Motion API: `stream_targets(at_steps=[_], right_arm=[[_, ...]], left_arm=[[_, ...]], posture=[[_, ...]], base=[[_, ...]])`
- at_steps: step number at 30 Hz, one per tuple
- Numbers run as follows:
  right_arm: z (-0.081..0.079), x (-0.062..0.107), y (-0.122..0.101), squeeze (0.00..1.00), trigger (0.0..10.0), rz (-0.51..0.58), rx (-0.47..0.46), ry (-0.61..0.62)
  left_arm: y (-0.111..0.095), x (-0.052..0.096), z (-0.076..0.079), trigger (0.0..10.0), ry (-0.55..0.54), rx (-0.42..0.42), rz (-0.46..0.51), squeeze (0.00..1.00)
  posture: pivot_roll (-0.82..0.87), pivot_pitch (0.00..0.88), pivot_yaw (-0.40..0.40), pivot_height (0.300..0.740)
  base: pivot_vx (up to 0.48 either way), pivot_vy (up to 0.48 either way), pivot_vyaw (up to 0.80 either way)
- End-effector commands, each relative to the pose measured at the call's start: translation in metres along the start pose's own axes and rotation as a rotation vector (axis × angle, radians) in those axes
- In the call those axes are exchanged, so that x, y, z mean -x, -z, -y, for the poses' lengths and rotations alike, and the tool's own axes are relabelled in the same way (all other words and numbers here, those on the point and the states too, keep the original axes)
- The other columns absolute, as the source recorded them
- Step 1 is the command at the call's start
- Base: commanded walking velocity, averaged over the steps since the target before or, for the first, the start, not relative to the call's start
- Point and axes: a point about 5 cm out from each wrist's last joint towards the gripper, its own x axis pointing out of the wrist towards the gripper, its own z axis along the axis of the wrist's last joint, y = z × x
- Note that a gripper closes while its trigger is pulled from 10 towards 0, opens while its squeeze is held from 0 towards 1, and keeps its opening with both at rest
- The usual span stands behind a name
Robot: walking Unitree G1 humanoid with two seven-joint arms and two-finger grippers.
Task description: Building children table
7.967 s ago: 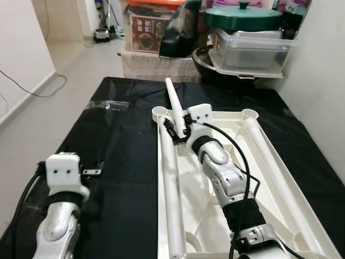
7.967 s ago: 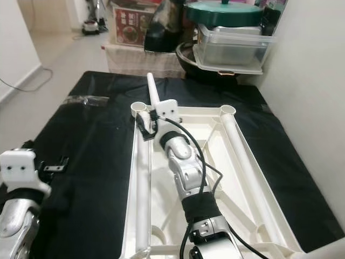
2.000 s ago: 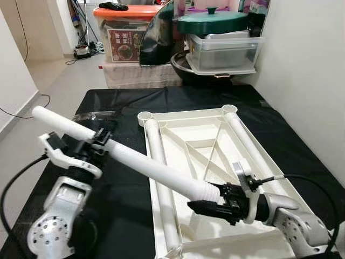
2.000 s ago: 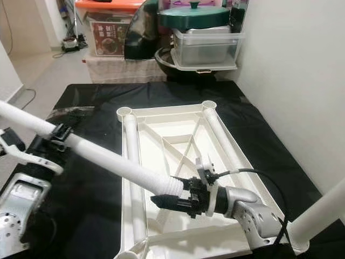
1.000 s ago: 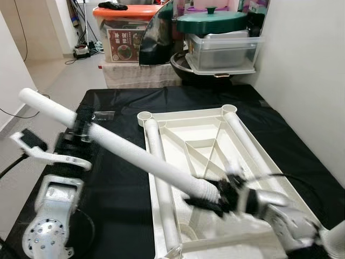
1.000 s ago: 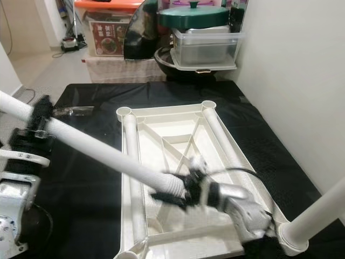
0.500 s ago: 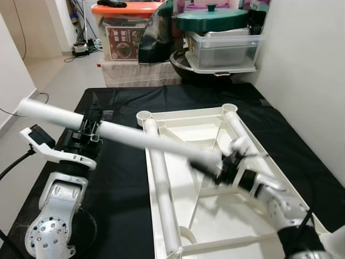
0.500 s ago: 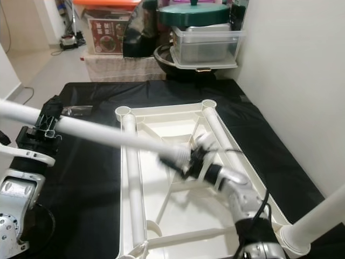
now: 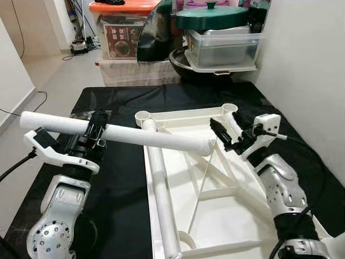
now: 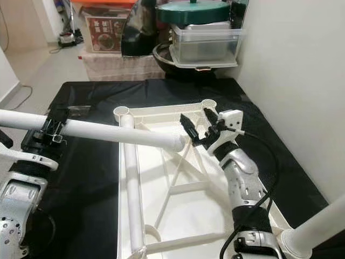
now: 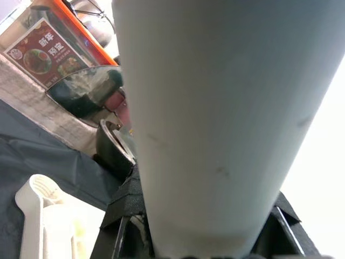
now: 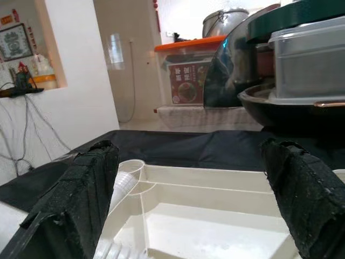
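A black-covered bench point(image 9: 124, 178) carries the upturned white table frame point(image 9: 210, 226), lying toward its right edge. Across the frame's far left corner slants a long white table leg point(image 9: 140, 136), clamped near its middle by the left tool point(image 9: 92, 135). The right tool point(image 9: 229, 132) hovers, fingers spread empty, just beyond the leg's free end.

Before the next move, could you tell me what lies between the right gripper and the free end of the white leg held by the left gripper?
Nothing: a bare gap above the upturned tabletop separates the right gripper from the white leg in the left gripper, as the left eye view shows.
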Motion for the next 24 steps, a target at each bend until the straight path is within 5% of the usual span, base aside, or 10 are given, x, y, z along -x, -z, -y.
stream_targets(at_steps=[1, 12, 13, 14, 15, 24], right_arm=[[0.001, -0.002, -0.006, 1.00, 10.0, 0.036, 0.012, 0.033], [-0.011, -0.006, -0.012, 1.00, 10.0, 0.097, 0.061, 0.236], [-0.018, -0.007, -0.009, 1.00, 10.0, 0.086, 0.057, 0.244], [-0.023, -0.008, -0.005, 0.71, 10.0, 0.071, 0.055, 0.247], [-0.028, -0.010, -0.002, 0.00, 10.0, 0.061, 0.053, 0.244], [-0.039, -0.015, -0.005, 0.00, 10.0, 0.089, 0.050, 0.224]], left_arm=[[-0.002, 0.000, -0.002, 0.0, -0.018, -0.024, 0.008, 0.00], [0.011, 0.002, 0.000, 0.0, -0.061, -0.237, -0.083, 0.00], [0.014, 0.002, 0.001, 10.0, -0.064, -0.275, -0.102, 0.00], [0.015, 0.002, 0.002, 10.0, -0.066, -0.286, -0.107, 0.00], [0.014, 0.000, 0.002, 10.0, -0.065, -0.300, -0.097, 0.00], [0.005, -0.004, 0.007, 10.0, -0.036, -0.373, -0.049, 0.00]], posture=[[-0.03, 0.000, 0.002, 0.740], [-0.02, 0.000, -0.002, 0.740], [-0.02, 0.000, -0.001, 0.740], [-0.02, 0.000, -0.001, 0.740], [-0.02, 0.000, -0.002, 0.740], [-0.02, 0.000, 0.000, 0.740]], base=[[0.000, 0.000, 0.00], [0.000, 0.000, 0.00], [0.000, 0.000, 0.00], [0.000, 0.000, 0.00], [0.000, 0.000, 0.00], [0.000, 0.000, 0.00]])
